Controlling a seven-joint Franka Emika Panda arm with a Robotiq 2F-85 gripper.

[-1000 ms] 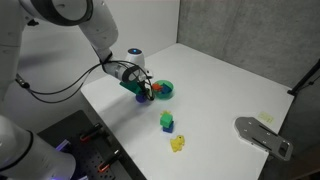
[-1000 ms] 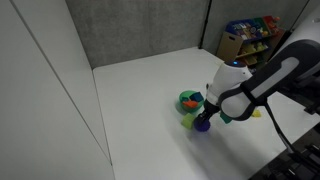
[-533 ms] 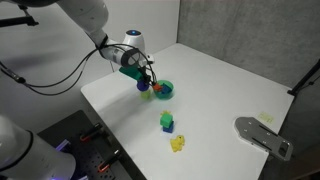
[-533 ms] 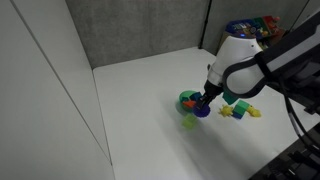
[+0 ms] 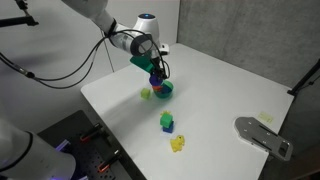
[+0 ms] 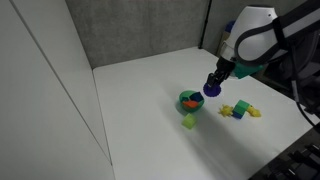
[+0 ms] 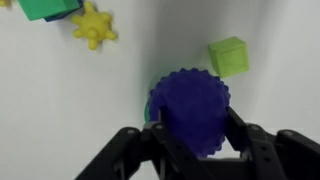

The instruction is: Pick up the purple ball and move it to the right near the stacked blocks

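Observation:
My gripper [image 7: 190,132] is shut on the purple ball [image 7: 190,100], a knobbly blue-purple ball that fills the space between the black fingers. In both exterior views the gripper [image 5: 156,68] [image 6: 213,84] holds the ball [image 5: 157,77] [image 6: 211,90] in the air above the green bowl [image 5: 166,90] [image 6: 188,101]. The stacked blocks [image 5: 167,122] [image 6: 239,107], green on blue, stand on the white table apart from the ball. Their green top shows at the wrist view's upper left corner [image 7: 48,8].
A small yellow-green cube [image 5: 146,94] [image 6: 188,121] [image 7: 229,56] lies beside the bowl. A yellow toy piece [image 5: 178,143] [image 7: 93,24] lies near the stacked blocks. A grey flat object [image 5: 262,137] sits at the table's edge. A shelf with coloured packets [image 6: 247,35] stands behind.
The gripper has risen with the purple ball, from table level beside the bowl and cube to above the bowl, moving toward the stacked blocks' side.

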